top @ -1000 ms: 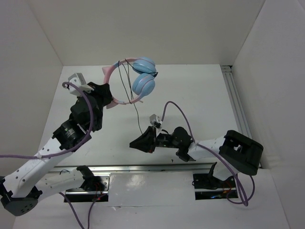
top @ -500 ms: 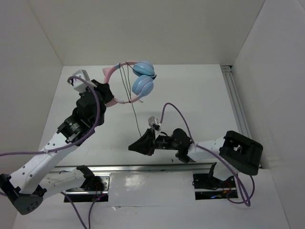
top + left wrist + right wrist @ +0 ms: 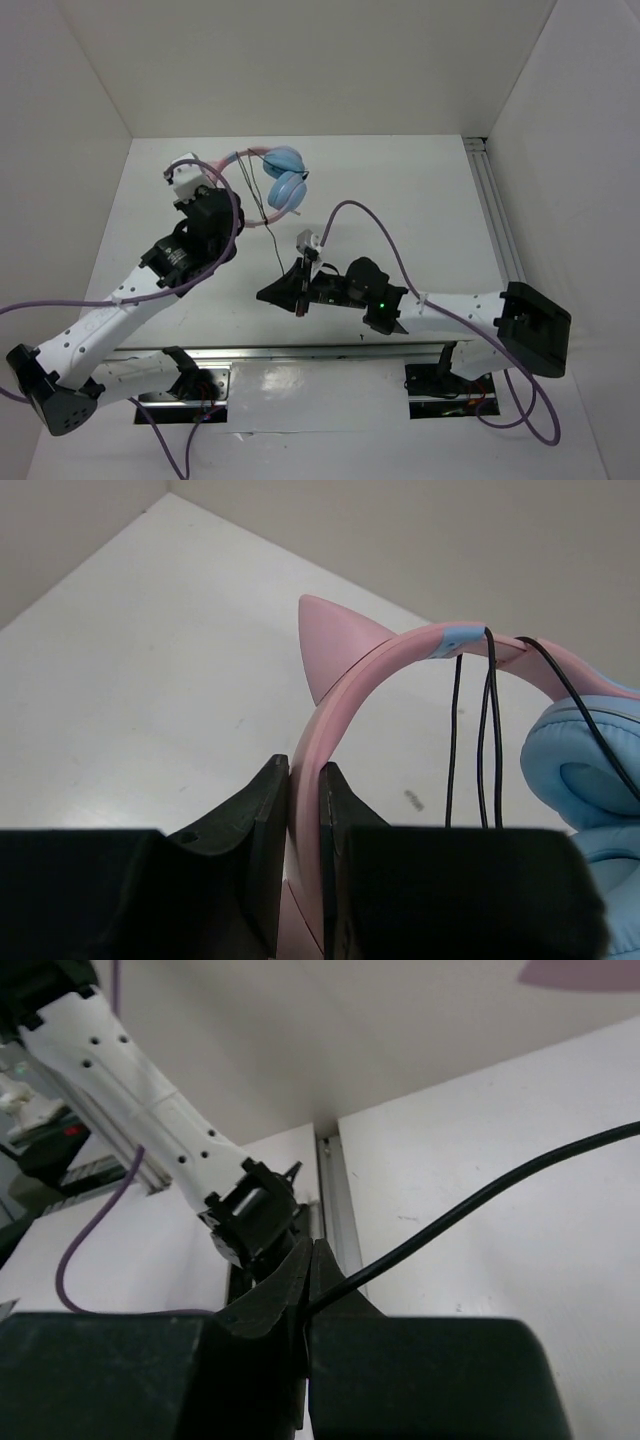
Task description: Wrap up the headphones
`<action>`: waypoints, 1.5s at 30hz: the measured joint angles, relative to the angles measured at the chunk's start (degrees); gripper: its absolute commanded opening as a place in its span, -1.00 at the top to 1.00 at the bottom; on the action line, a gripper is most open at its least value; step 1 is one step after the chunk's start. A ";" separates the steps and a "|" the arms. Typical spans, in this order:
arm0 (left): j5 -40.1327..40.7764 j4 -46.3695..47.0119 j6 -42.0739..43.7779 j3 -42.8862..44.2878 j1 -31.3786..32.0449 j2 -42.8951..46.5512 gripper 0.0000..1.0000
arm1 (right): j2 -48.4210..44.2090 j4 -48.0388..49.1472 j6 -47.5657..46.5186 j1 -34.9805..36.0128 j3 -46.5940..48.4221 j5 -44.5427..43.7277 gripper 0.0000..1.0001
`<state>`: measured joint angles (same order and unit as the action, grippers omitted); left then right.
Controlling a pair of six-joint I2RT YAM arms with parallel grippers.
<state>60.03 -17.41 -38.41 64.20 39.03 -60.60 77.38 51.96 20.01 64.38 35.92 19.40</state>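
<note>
The headphones (image 3: 285, 178) hang above the table at the back, pink cat-eared headband (image 3: 335, 695) to the left, light blue ear cups (image 3: 585, 775) pressed together. My left gripper (image 3: 304, 780) is shut on the headband just below a cat ear; in the top view it (image 3: 228, 203) sits left of the cups. Loops of the thin black cord (image 3: 490, 730) hang over the band. The cord's tail (image 3: 272, 240) runs down to my right gripper (image 3: 264, 292), which is shut on the cord (image 3: 470, 1205) at the root of its jaws (image 3: 308, 1255).
A metal rail (image 3: 497, 215) runs along the table's right side and another (image 3: 300, 351) along the near edge by the arm bases. Thick purple cables (image 3: 355, 212) arch over both arms. White walls enclose the table on three sides.
My left arm has swung the headphones leftward and turned them. My right gripper has slid left and closed fully on the cord.
</note>
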 measured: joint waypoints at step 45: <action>-16.59 -12.02 25.86 -8.57 19.47 7.43 1.00 | -6.93 -70.53 -31.04 0.15 29.11 -16.13 1.00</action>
<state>43.44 -29.43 -12.56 55.64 58.50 -53.17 70.46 -18.57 -11.03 64.53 65.04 3.27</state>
